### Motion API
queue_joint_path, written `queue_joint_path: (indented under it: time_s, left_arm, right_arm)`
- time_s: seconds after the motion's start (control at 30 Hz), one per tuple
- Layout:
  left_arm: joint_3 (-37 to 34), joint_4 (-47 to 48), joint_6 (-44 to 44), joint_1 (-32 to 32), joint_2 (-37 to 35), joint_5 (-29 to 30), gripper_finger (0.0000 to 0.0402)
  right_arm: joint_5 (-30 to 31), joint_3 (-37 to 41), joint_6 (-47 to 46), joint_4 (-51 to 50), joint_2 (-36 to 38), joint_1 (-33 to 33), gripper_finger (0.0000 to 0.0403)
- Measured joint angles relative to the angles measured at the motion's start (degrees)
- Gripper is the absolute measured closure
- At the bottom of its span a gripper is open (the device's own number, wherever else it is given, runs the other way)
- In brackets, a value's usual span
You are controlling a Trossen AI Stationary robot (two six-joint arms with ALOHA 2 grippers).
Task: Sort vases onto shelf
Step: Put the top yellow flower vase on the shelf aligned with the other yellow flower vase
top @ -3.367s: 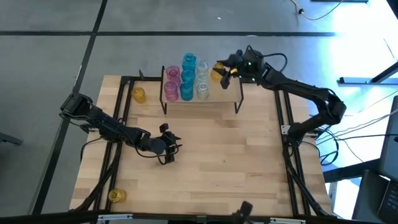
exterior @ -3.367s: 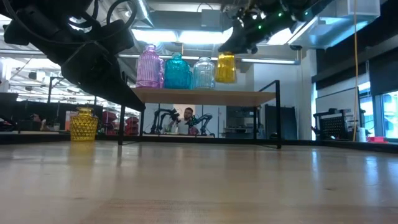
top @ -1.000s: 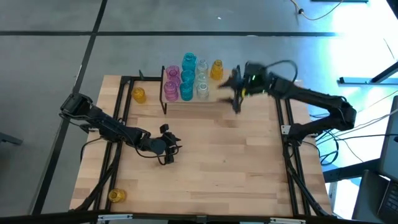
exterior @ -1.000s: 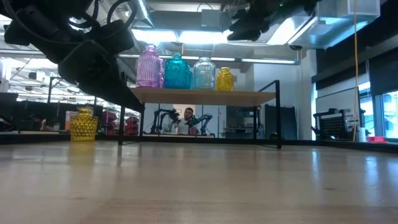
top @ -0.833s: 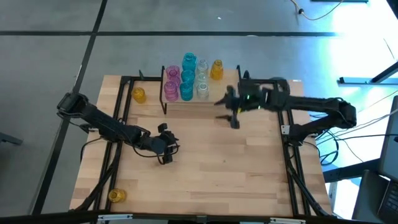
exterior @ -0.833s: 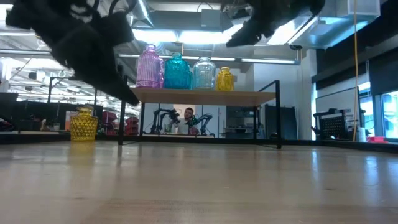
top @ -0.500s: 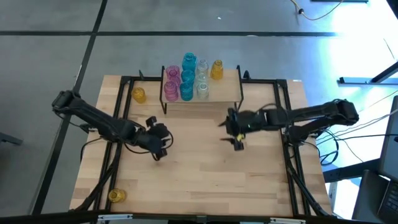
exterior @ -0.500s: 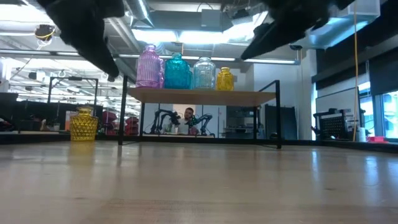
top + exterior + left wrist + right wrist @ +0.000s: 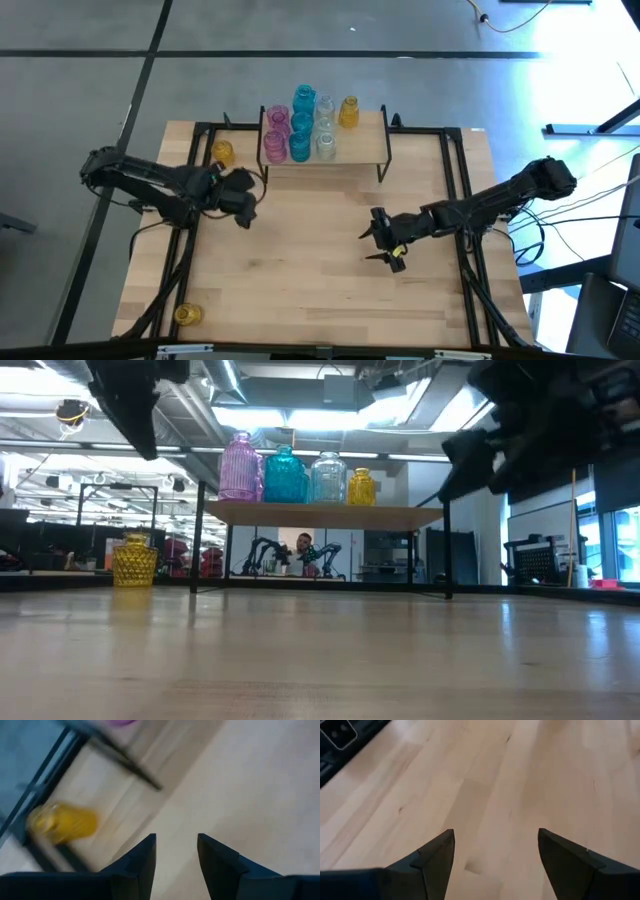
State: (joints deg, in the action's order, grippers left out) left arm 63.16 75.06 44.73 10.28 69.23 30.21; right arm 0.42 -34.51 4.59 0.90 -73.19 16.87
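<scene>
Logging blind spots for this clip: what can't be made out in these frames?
- Low view: the rear vases on the shelf are hidden behind the front row.
- Low view: the amber vase at the table's near-left corner is out of frame.
- Left wrist view: the yellow vase is motion-blurred, its shape unclear.
- Low view: both arms are dark silhouettes, end effectors unreadable.

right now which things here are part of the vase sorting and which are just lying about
Job: shelf; vases on it; yellow vase left of the shelf; yellow vase at the near left corner.
Lying about: black frame rails; floor cables.
</scene>
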Motion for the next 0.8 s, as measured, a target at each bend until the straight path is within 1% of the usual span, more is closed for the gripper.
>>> queue_joint_path:
  time_s: [0.13, 0.23, 0.4, 0.53, 0.67, 0.8]
  left_arm:
    - [0.0, 7.4, 1.5, -6.5, 0.0, -1.6, 0.0264]
    - [0.0, 9.1, -0.2, -12.1, 0.0, -1.5, 0.0264]
    - [0.0, 8.9, -7.6, -22.3, 0.0, -0.9, 0.0264]
    - [0.0, 7.2, -14.4, -30.0, 0.0, -0.8, 0.0264]
    - [0.0, 3.4, -21.4, -37.0, 0.0, -1.6, 0.0264]
    - [0.0, -1.6, -27.9, -43.8, 0.1, -5.5, 0.0264]
  right_arm:
    - [0.0, 4.7, 0.1, 8.9, 0.0, -0.4, 0.0136]
    - [1.1, 5.5, 0.1, 10.1, 0.0, -0.4, 0.0136]
    - [3.8, 5.5, 0.5, 10.2, 0.0, -0.4, 0.0136]
    - [5.6, 5.5, 0.6, 10.2, 0.0, -0.4, 0.0136]
    - [5.9, 5.5, 1.5, 10.1, 0.0, -0.4, 0.0136]
    - [5.9, 5.5, 1.7, 9.9, 0.0, -0.4, 0.0136]
